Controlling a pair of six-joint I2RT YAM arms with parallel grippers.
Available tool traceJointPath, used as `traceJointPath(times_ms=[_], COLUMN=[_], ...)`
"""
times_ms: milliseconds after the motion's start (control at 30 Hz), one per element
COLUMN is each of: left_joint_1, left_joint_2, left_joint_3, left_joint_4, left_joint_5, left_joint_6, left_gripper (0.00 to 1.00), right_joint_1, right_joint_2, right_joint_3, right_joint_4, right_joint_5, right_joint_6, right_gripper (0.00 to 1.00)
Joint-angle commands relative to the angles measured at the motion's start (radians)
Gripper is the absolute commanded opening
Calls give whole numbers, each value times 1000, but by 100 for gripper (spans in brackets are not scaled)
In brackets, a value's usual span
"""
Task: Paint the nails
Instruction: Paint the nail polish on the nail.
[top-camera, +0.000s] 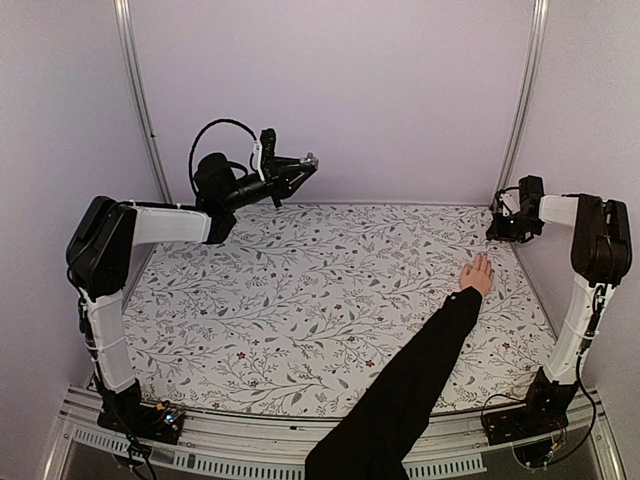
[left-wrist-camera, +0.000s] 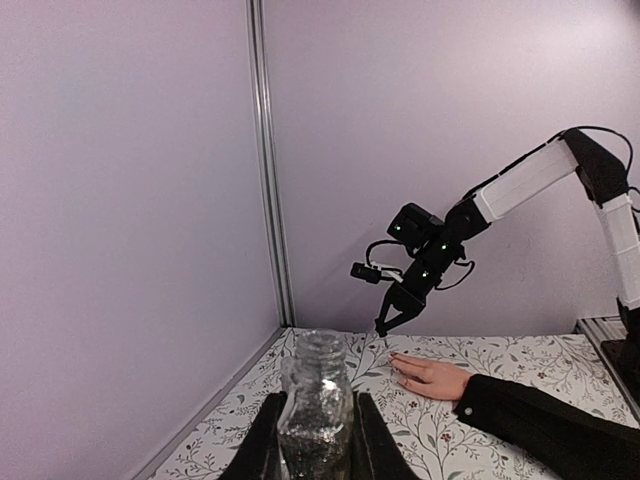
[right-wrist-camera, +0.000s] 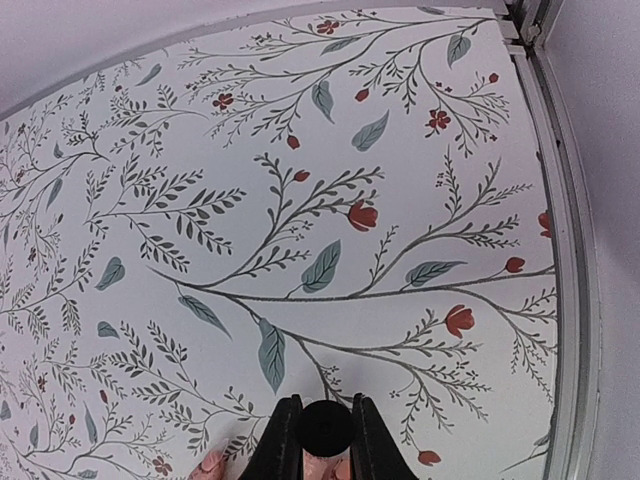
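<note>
left arm raised over the far left corner of the white, floral-patterned desk (top-camera: 300, 290), well above its surface. left gripper (top-camera: 300, 165) is closed on a small clear glass bottle (left-wrist-camera: 316, 400). in the left wrist view the bottle stands upright between the two fingers, its threaded neck is uncapped and its contents look speckled grey. right of centre, a bare light-skinned human hand (top-camera: 477, 275) lies flat on the desk, palm down. its long black sleeve (top-camera: 400, 400) runs back to the near edge, and the fingers point toward the far right corner. the nails (top-camera: 485, 261) are at the finger ends, on the right part of the desk close to the right gripper; in the top view they are too small to make out one by one. right arm is folded along the right edge. right gripper (top-camera: 505, 228) points down at the desk just beyond the fingertips. the left wrist view shows it poised above the finger ends and not touching them. in the right wrist view this gripper is clamped on a round black cap (right-wrist-camera: 325, 428), seen end-on between the fingers. a pale fingertip (right-wrist-camera: 212, 462) shows on the desk at the bottom edge, just left of the fingers. whether a brush hangs below the cap cannot be told.
</note>
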Motion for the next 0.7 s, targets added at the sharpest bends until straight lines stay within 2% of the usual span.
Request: traceJointPath(times_ms=[0, 667], left_joint_1=[9, 13], left_joint_2=[-4, 12], left_joint_3=[-11, 5], left_joint_4=[36, 30], left_joint_5=[-2, -5], left_joint_6=[-8, -5], left_gripper=[0, 0], right_joint_1=[7, 7], right_joint_2=[-40, 23], right_joint_3=[-19, -15], right_joint_4=[10, 10], right_joint_5=[-5, -14], right_joint_6=[-7, -2], right_gripper=[0, 0])
